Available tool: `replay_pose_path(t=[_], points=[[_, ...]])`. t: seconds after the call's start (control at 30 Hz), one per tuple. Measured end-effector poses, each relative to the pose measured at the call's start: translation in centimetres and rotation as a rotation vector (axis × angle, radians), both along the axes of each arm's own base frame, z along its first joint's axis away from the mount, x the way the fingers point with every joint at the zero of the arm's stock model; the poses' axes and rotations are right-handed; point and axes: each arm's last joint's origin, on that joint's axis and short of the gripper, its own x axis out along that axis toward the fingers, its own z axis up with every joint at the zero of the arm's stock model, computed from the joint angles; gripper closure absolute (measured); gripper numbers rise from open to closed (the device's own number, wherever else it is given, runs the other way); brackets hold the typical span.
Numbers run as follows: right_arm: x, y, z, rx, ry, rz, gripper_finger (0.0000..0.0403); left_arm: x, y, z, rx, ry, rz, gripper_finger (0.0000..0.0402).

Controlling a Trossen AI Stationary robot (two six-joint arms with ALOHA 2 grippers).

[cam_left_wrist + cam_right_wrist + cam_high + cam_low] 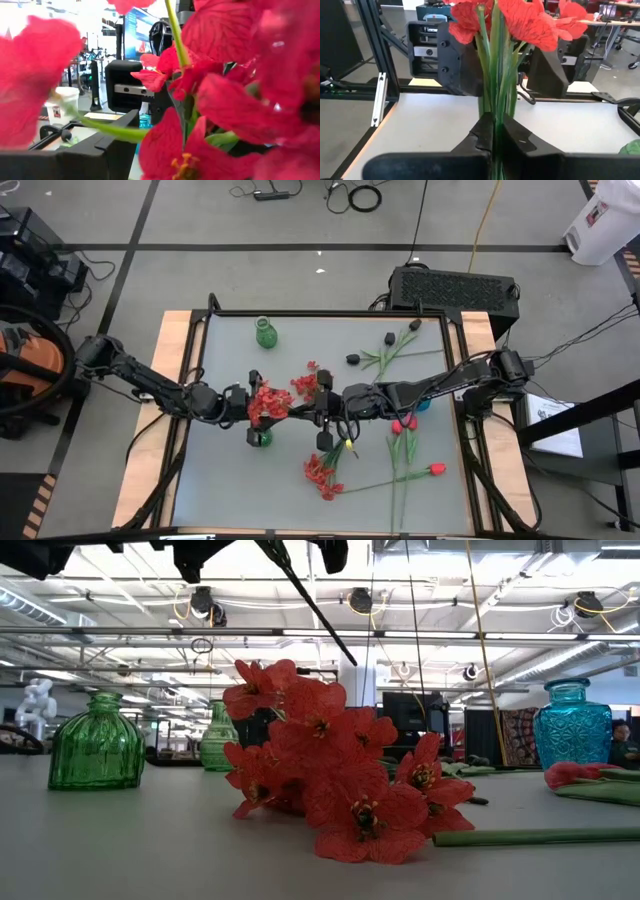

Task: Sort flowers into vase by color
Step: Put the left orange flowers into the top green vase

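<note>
Right gripper (pixel 492 135) is clamped on the red spray's stems (pixel 495 75) mid-table, holding it upright for the handoff. Left gripper (pixel 243 404), fingers apart, straddles the blossoms just above the green vase (pixel 259 437).

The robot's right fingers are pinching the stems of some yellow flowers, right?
Not quite: the flowers are red, not yellow. The right wrist view shows the right gripper with its fingers shut on their green stems, red blossoms above.
</note>
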Motion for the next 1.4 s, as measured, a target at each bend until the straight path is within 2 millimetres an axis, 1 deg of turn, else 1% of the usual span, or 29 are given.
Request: replay_pose_path(t=[0.17, 0.3, 0.7, 0.8, 0.93, 0.97, 1.2, 1.4], points=[[0.0, 0.0, 0.0, 0.0, 0.0, 0.0, 0.0394, 0.01, 0.05, 0.03, -0.001, -0.003, 0.003, 0.0152], [0.0, 0.0, -0.01, 0.003, 0.0, -0.002, 0.0394, 0.06, 0.22, 0.03, -0.002, -0.003, 0.011, 0.0176], [0.0, -0.07, 0.0, 0.014, 0.001, -0.011, 0.0393, 0.07, 0.23, 0.03, -0.001, -0.003, 0.01, 0.0299], [0.01, -0.1, 0.0, 0.014, 0.001, -0.012, 0.038, 0.07, 0.23, 0.03, 0.0, -0.003, 0.01, 0.0334], [0.0, -0.08, -0.02, 0.01, 0.003, -0.009, 0.0347, 0.06, 0.19, 0.01, 0.032, 0.0, 0.013, 0.0383], [0.0, -0.06, -0.03, 0.006, 0.004, -0.007, 0.0338, 0.07, 0.19, 0.01, 0.045, 0.001, 0.012, 0.0389], [-0.07, 0.26, -0.07, -0.01, 0.009, 0.011, 0.0278, 0.07, 0.17, -0.01, 0.055, 0.001, 0.002, 0.0387], [-0.15, 0.26, -0.18, -0.018, 0.025, 0.007, 0.025, 0.06, 0.18, -0.06, 0.085, 0.01, 0.009, 0.0387]])
